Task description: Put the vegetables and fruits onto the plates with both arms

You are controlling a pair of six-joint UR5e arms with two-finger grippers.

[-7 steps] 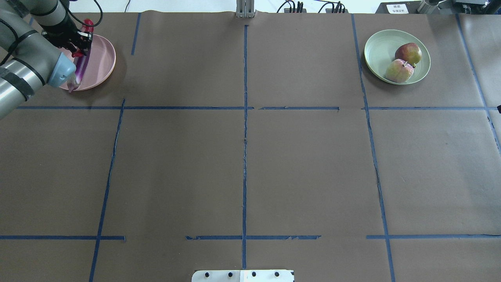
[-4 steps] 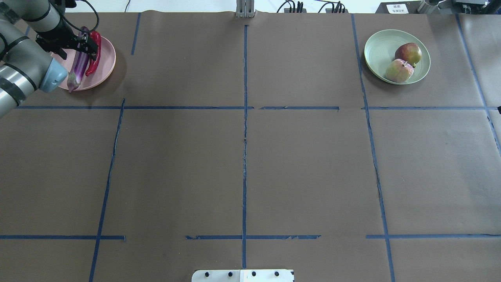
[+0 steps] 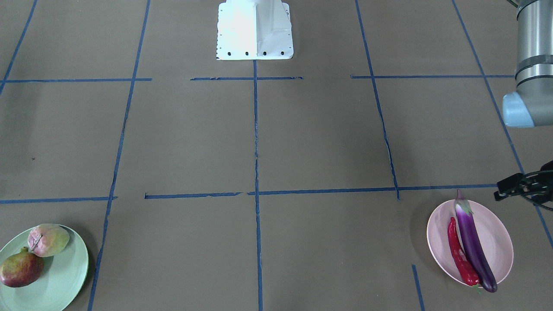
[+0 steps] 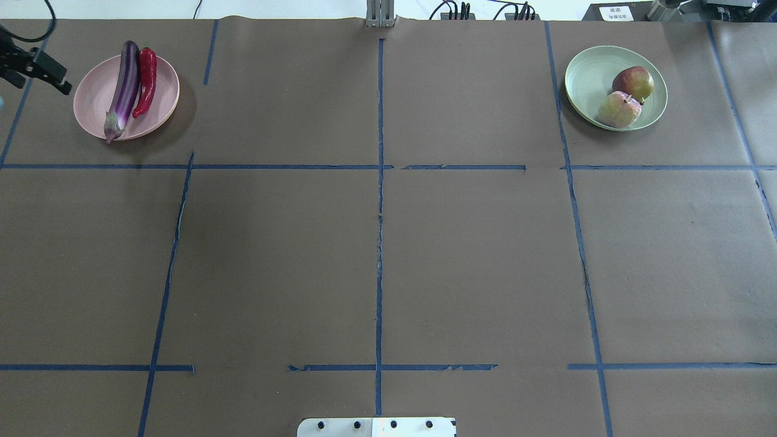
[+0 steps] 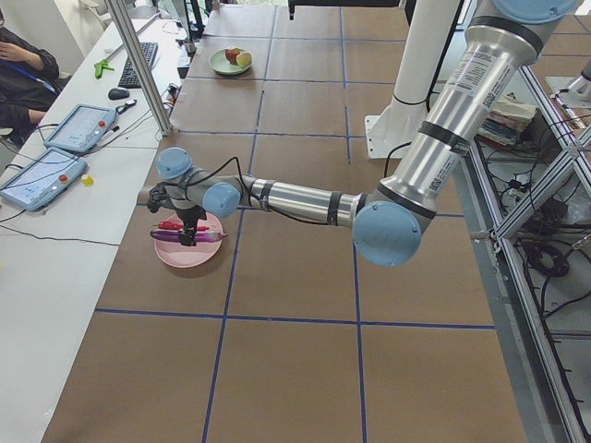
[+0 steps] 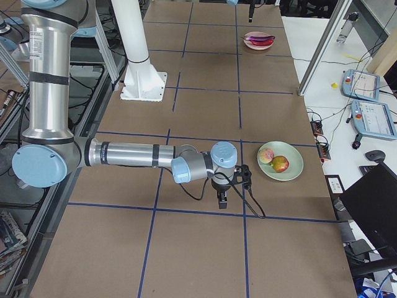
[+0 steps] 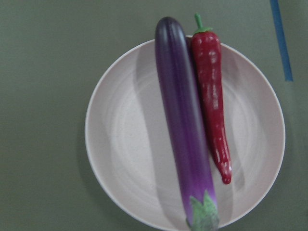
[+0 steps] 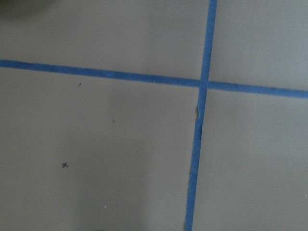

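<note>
Left claw (image 4: 42, 71) hovering beside pink plate (image 4: 91, 104), gripping nothing; opening: wide. Eggplant (image 4: 124, 91), chili (image 4: 145, 82) lying there; pomegranate (image 4: 633, 82), peach (image 4: 619, 109) sitting on green plate (image 4: 586, 76). Right claw (image 6: 223, 189): can't tell. Placing seemingly finishing; next, parking arms.

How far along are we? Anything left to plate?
Done, it seems: eggplant and chili lie side by side on the pink plate, pomegranate and peach on the green plate. In hand: nothing. The left gripper hangs clear of it, and the right gripper is over bare table. Left: probably only retracting.
</note>
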